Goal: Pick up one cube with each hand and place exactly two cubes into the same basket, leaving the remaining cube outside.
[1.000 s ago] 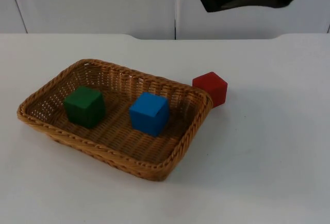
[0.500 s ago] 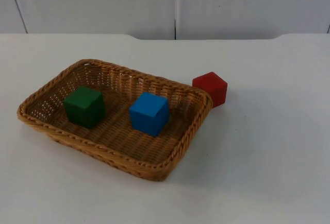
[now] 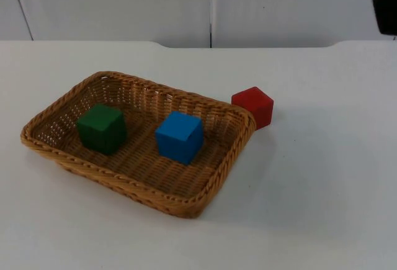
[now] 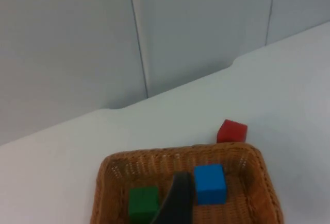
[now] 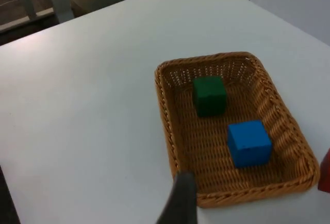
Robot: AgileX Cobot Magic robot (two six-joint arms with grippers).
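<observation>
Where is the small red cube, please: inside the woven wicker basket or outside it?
Outside: the red cube sits on the white table at the wicker basket corner.

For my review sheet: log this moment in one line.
basket: green cube, blue cube inside | red cube: outside, on table | task: looks done

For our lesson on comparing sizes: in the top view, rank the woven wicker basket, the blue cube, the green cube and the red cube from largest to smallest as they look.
1. Woven wicker basket, far the largest.
2. Blue cube and green cube: alike, no ranking.
3. Red cube looks slightly smaller, but it sits farther from the camera and partly behind the basket's rim, so that is unsure.
</observation>
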